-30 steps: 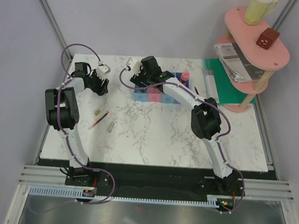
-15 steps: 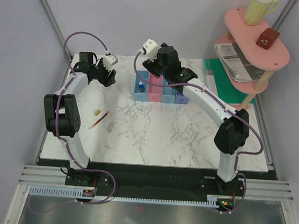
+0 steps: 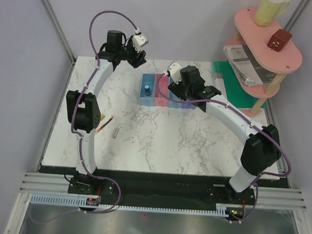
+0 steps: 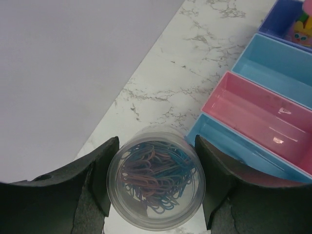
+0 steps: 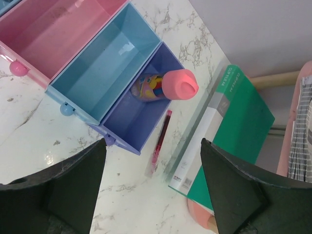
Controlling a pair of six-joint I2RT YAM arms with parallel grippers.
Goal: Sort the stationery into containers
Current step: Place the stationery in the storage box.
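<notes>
Purple bin holds pink-capped tube; blue bin, blue cylinder. Left end effector grips paperclip jar; right end effector wide.

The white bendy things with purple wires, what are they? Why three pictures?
They are two robot arms, a left arm and a right arm, bolted to a table. The big picture looks down from above. The other two come from a camera on each wrist. The left fingers, black at the picture's edges, hold a clear tub of paper clips. The right fingers are open, over the coloured bins; a pink-capped tube sits in the purple one. A red pen and a short stick lie on the table.
</notes>
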